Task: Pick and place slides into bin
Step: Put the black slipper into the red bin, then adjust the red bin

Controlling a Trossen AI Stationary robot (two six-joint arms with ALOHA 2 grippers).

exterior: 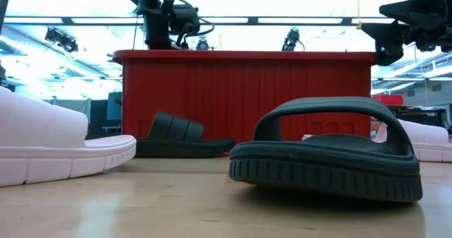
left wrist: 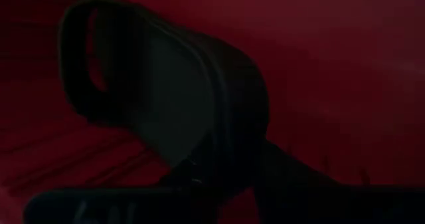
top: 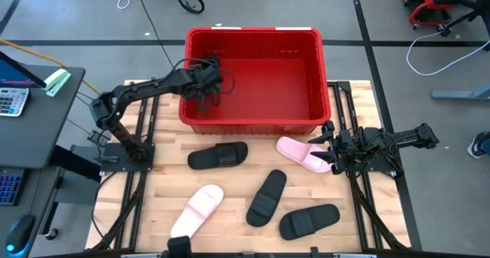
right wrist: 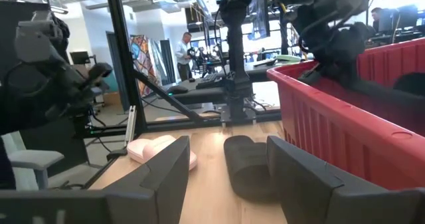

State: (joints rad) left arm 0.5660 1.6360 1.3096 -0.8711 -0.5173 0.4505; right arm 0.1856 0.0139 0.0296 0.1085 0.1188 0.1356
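The red bin (top: 253,120) stands at the table's far middle. My left gripper (top: 205,82) reaches inside the bin's left part, shut on a black slide (left wrist: 172,98), which also shows in the right wrist view (right wrist: 345,51). On the table lie three black slides (top: 218,155) (top: 266,197) (top: 308,220) and two pale pink slides (top: 304,152) (top: 197,210), each on its sole. My right gripper (top: 331,147) is open and empty, hovering at the right end of the far pink slide. My left gripper pinches the black slide between its two fingers at one end of its sole (left wrist: 219,164), the end away from the strap loop (left wrist: 83,51). The slide reaches out past the fingers over the bin's red floor. I cannot tell whether it touches the floor.
The bin's walls (exterior: 247,90) stand high across the table's far half. The near black slide (exterior: 332,150) and the near pink slide (exterior: 56,146) lie close to the front edge. A desk with a calculator (top: 11,101) stands left of the table.
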